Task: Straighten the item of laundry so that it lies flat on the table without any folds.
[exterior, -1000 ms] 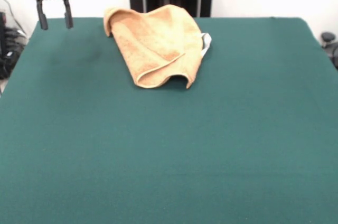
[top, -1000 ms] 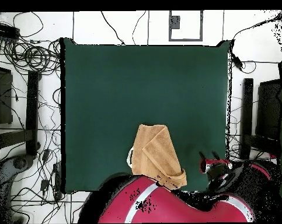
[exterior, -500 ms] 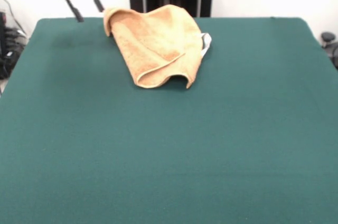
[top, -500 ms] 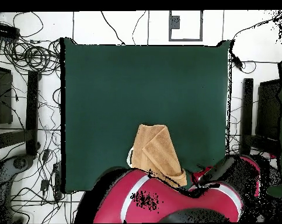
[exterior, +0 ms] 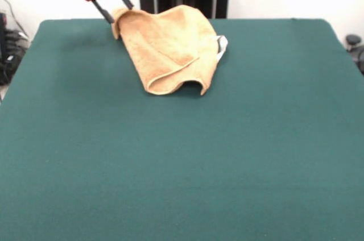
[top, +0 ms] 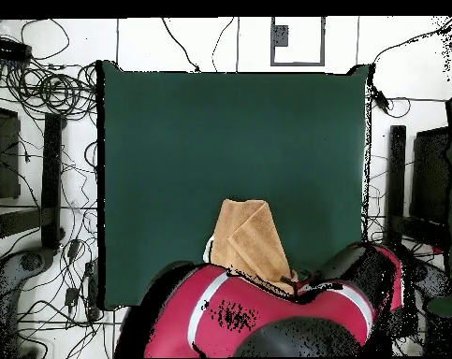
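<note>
In the front view, at the upper left of the frame, the gripper (exterior: pixel 118 12) is hanging tilted from its red body, its two dark fingers (exterior: pixel 104 13) standing apart with nothing between them. The right-hand finger is sitting just at the towel's upper-left corner; whether it is touching the cloth or only beside it, I cannot tell.

Moving right, the towel (exterior: pixel 170 48) is lying crumpled in the upper middle of the frame, near the far edge of the table (exterior: pixel 182 167). Its long axis is running on a diagonal, from that raised corner beside the gripper down toward the lower right, where a folded flap is overlapping the main body and a rounded hump is lifting off the felt. At its right edge a small white tag (exterior: pixel 222 44) is peeking out. So the cloth is stretching away from the gripper to the right and downward in the picture, and the corner nearest the fingers looks like the natural place to take hold.

In the overhead view the arm's red bulk is covering the lower middle of the frame, and the towel (top: pixel 246 241) is showing just above it, close to the table's bottom edge, its fold still plainly doubled. The flattening is not yet done.
</note>
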You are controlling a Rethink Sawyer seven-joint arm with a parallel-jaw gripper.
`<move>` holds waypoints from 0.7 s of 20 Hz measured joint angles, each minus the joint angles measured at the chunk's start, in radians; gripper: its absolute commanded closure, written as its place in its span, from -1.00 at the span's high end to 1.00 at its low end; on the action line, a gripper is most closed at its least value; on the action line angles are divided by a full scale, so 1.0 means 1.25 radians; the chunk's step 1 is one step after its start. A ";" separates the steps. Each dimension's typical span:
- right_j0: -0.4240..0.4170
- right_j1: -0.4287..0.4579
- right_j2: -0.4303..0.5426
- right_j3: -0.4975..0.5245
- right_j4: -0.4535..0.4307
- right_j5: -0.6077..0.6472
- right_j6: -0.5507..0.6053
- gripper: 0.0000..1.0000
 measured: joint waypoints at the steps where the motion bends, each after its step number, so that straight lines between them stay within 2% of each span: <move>1: 0.007 0.003 0.000 -0.001 -0.001 -0.004 0.007 1.00; 10: 0.040 0.005 0.000 -0.021 -0.008 -0.015 0.079 1.00; 14: 0.049 0.005 0.005 -0.037 -0.028 -0.060 0.130 1.00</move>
